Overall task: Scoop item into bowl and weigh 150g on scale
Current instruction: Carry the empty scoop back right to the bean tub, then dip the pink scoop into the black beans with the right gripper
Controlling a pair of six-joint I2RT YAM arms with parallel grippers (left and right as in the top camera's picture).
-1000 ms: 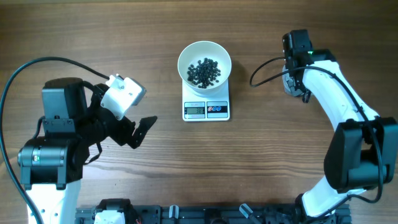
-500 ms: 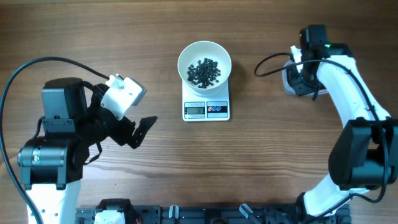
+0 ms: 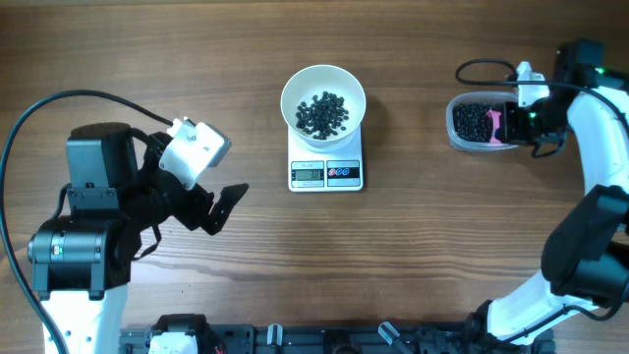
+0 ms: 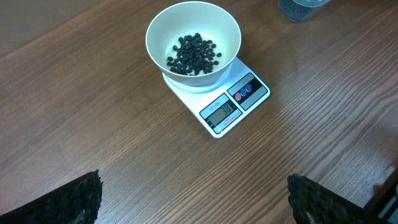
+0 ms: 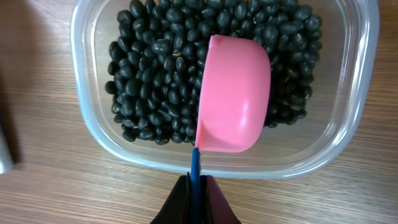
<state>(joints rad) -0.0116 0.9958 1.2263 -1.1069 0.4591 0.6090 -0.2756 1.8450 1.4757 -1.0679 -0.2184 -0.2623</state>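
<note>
A white bowl (image 3: 323, 103) holding a small heap of black beans (image 3: 323, 114) stands on the white scale (image 3: 326, 173) at the table's middle. The same bowl (image 4: 193, 38) and scale (image 4: 233, 109) show in the left wrist view. At the right, my right gripper (image 5: 196, 180) is shut on the blue handle of a pink scoop (image 5: 233, 94). The scoop (image 3: 496, 125) hangs tipped on its side over the black beans (image 5: 155, 68) in a clear plastic tub (image 3: 482, 122). My left gripper (image 3: 211, 208) is open at the left, holding nothing, far from the scale.
The right arm's black cable (image 3: 486, 69) loops above the tub. The arms' bases (image 3: 74, 256) stand at the table's near corners, with a black rail (image 3: 324, 339) along the front edge.
The right arm has swung rightward, away from the bowl, uncovering the tub, and now holds the scoop over the beans in it. The left arm has not moved.
</note>
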